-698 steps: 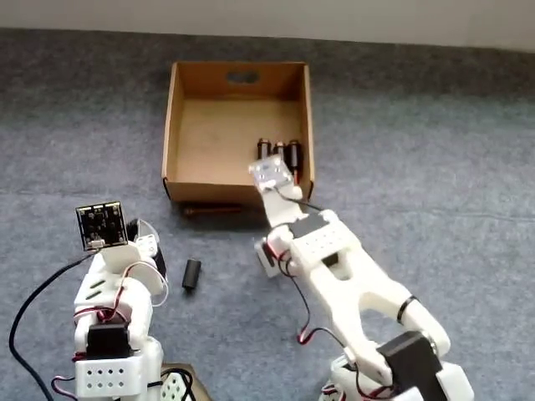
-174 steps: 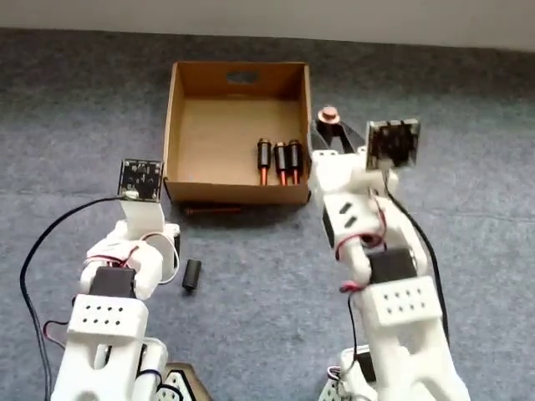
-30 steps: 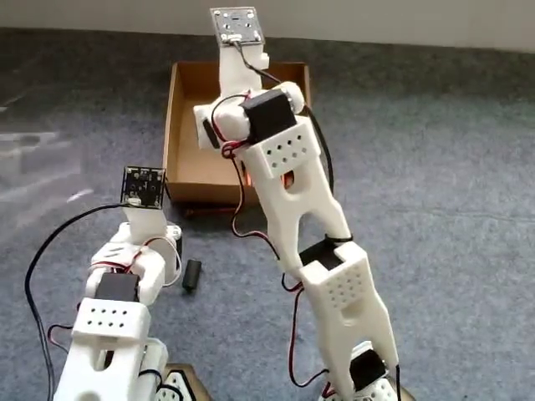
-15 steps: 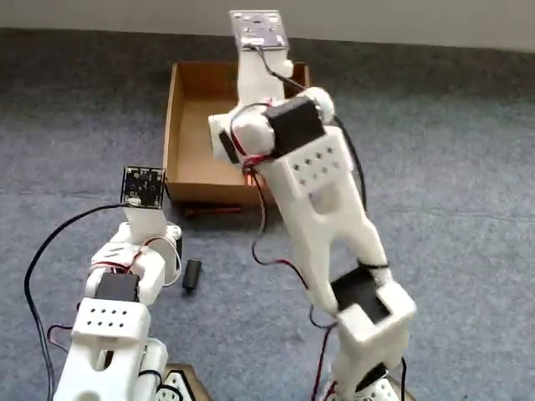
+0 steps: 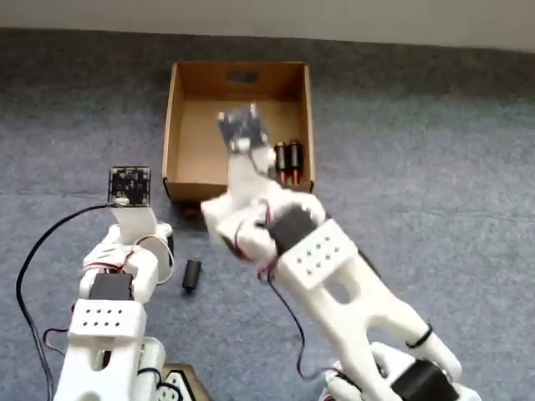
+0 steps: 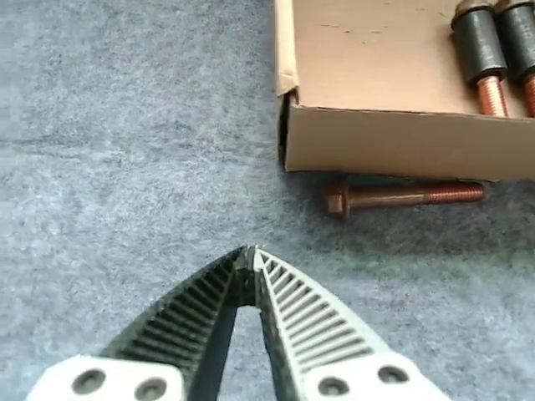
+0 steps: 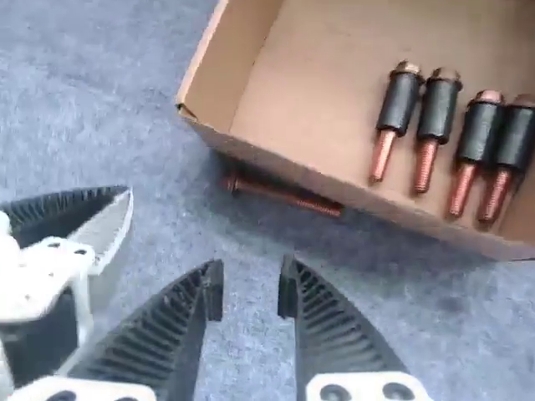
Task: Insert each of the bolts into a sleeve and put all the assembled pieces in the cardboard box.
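Note:
A loose copper bolt lies on the carpet just in front of the cardboard box. Several bolts in black sleeves lie side by side in the box. A lone black sleeve rests on the carpet beside the left arm. My left gripper is shut and empty, short of the loose bolt. My right gripper is open and empty, low over the carpet near the bolt. The right arm covers the box's near wall in the high view.
Grey carpet covers the whole table, with free room right of the box. The left gripper's fingers stand close beside my right gripper. A cut-out handle marks the box's far wall.
The right arm has swung back from above the box's far side and come down in front of its near wall. The left arm shifted slightly left.

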